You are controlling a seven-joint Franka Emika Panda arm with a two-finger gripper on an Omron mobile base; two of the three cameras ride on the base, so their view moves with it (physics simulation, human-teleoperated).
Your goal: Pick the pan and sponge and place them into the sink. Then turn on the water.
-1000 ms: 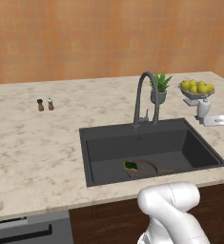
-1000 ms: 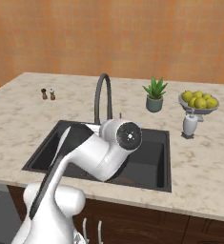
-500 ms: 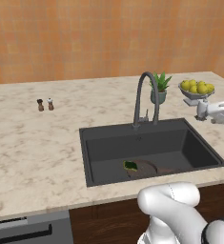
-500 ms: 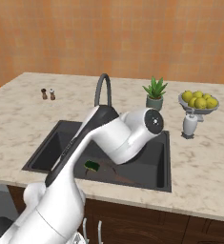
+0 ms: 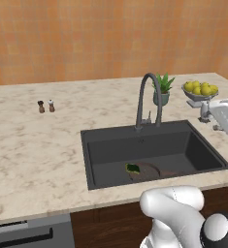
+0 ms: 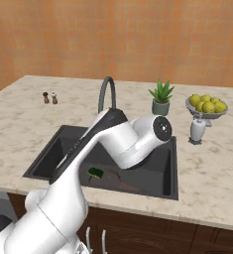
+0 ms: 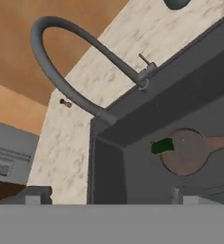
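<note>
You see the pan (image 5: 147,171) lying flat on the floor of the sink (image 5: 203,155), its handle pointing toward the basin's right side. The sponge (image 5: 133,168) rests at the pan's left rim, touching it. The faucet (image 5: 148,99) arches over the basin's back edge; its small lever (image 7: 144,60) sits at the base. Your tool (image 7: 104,202) hangs above the basin, jaws spread wide and holding nothing. On the table (image 5: 38,145) stand a potted plant (image 5: 161,88), a fruit bowl (image 5: 199,90) and two shakers (image 5: 46,106).
</note>
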